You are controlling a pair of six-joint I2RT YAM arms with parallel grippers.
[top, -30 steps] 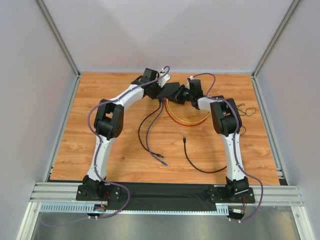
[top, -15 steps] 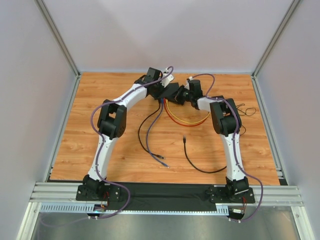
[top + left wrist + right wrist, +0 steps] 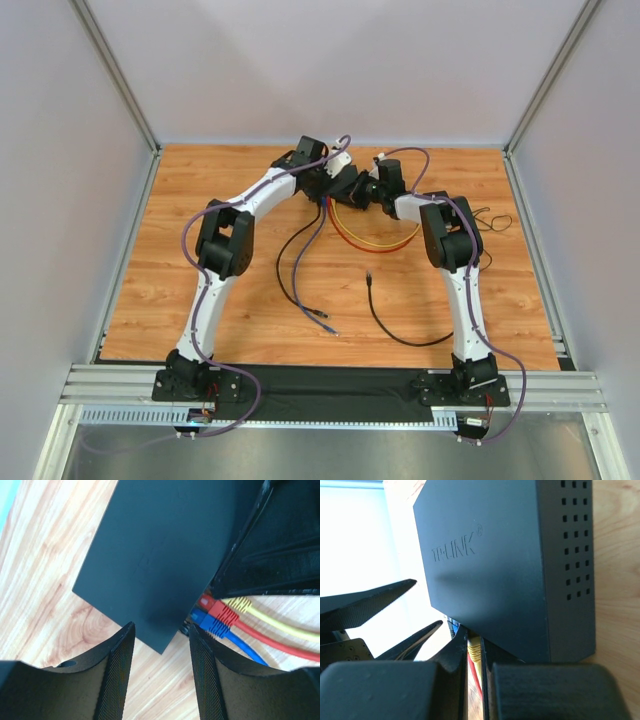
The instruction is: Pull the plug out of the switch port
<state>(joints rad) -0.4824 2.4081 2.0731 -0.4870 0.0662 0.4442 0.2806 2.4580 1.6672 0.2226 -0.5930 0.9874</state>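
**Left jaws open at the switch corner, plugs not yet gripped**

The flat black rectangular plastic switch (image 3: 150, 555) is seen in the upper centre of the overhead frame, lying on the wooden table (image 3: 45, 580) between the two arms. In the left wrist view its near corner is found at mid-frame. Along the edge to the right of that corner, four moulded plugs are seated close together: a black plug lowest, then a blue plug, a red plug (image 3: 220, 611) touching it, and a yellow plug (image 3: 241, 604) just beyond.

The left gripper (image 3: 160, 680) is held with its jaws well apart and nothing between them. The gap is lined up below the switch corner rather than over any plug. The right gripper (image 3: 475, 685) is closed to a thin slit at the switch's port edge. Yellow is glimpsed through that slit, but whether the yellow plug is pinched cannot be told.

Several risks are judged from here:
- Because the plugs are packed so tightly, the wrong one, or two at once, could be caught by a wide closing.
- If the latch tab is not pressed, the whole switch could be dragged or tipped by the pull.
- The right fingers stand just beside the plugs, so a collision between the grippers is possible.
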